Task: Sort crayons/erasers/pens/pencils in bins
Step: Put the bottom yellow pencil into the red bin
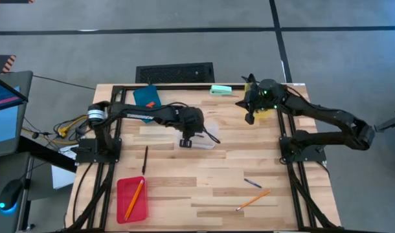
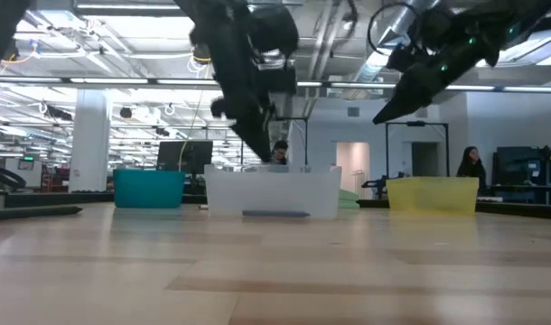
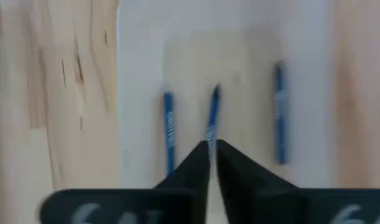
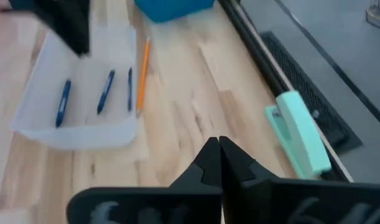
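Left claw [image 3: 212,149] closed, empty, hanging above the clear bin [image 4: 34,99]; three blue pens [image 4: 105,91] lie inside that bin, an orange pencil [image 4: 142,73] just beside it. Right claw [image 4: 218,149] closed, empty, raised over the desk [image 1: 217,175] beyond the clear bin, near the yellow bin [image 2: 433,195]

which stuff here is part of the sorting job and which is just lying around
Job:
- clear bin holding three pens
- red bin holding a pencil
- blue bin
- yellow bin
- loose pencil
- loose pen
- dark pen

Lying about:
- mint-green object
- black grille
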Available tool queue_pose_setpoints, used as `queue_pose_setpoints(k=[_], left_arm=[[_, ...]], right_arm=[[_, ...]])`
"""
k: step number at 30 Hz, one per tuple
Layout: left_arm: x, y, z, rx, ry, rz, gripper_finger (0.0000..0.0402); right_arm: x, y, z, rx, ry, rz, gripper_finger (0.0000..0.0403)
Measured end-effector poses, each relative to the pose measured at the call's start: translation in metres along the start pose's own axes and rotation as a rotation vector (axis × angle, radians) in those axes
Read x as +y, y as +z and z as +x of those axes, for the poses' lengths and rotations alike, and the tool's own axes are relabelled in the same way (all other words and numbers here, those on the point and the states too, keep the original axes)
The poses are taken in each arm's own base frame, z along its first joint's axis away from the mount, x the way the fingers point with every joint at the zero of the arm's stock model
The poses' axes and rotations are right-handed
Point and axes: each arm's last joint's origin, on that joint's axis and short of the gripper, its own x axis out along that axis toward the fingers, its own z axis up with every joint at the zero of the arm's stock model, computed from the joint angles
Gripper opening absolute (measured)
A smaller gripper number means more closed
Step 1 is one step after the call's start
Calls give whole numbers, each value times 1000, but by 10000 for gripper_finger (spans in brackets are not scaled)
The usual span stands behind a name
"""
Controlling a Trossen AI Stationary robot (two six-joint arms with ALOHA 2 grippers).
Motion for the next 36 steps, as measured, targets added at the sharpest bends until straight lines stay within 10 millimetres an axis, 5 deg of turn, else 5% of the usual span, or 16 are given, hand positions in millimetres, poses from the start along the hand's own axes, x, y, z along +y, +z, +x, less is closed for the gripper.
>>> queue_pose_setpoints(k=[6,17,26,36], left_arm=[[-19,-16,-22,-269,38,-99,2],[-76,-54,-22,-811,17,-143,0],[-99,-75,-17,-958,-101,-155,0],[-108,-75,-19,-974,-147,-138,0]], right_arm=[[44,3,-10,97,44,-35,3],[124,-5,-21,236,129,-43,5],[173,-28,-36,412,170,-63,12],[236,-39,-58,611,282,-130,118]])
